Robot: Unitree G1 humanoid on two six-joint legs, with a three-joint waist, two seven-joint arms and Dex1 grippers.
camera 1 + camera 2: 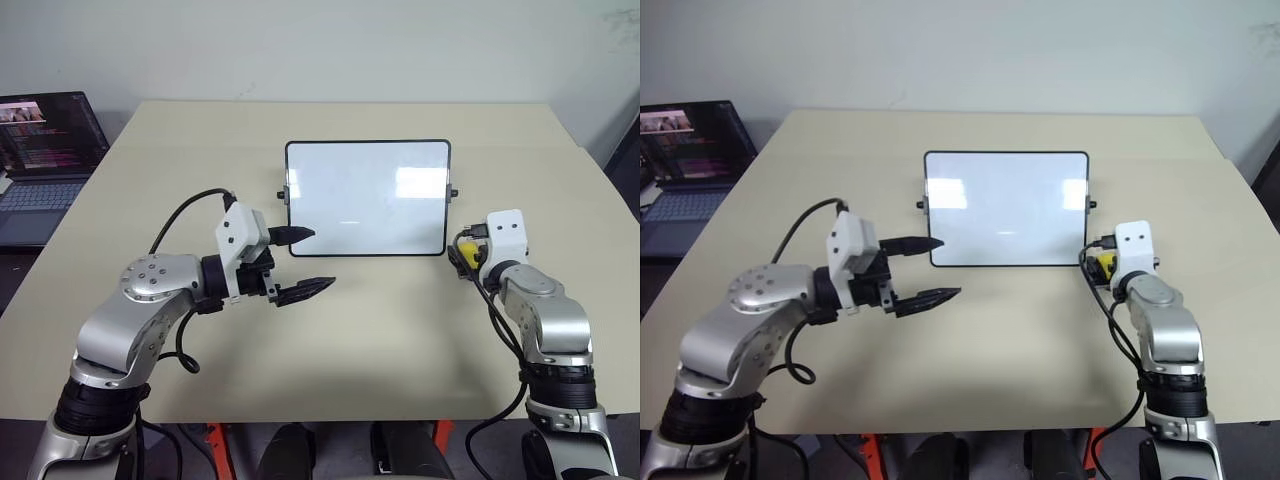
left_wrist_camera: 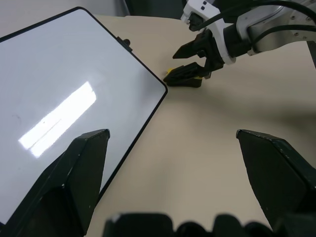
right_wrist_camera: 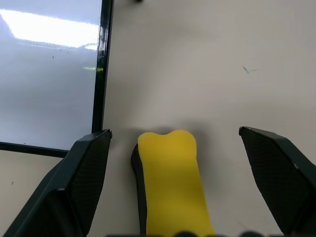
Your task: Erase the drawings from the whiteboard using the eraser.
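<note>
Between the spread fingers of the right gripper (image 3: 175,185) lies the eraser (image 3: 170,182) on the desk (image 1: 400,330), just beside the whiteboard (image 1: 367,198), whose surface looks clean. Left gripper (image 1: 303,262) hangs wide apart near the board's corner. Risk: either gripper could bump the board or eraser while pulling away.

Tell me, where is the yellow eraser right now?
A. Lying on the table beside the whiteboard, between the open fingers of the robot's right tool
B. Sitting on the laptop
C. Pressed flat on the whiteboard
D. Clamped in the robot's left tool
A: the eraser lies on the table just off the whiteboard, with the right tool spread wide on either side and not touching it.
</note>
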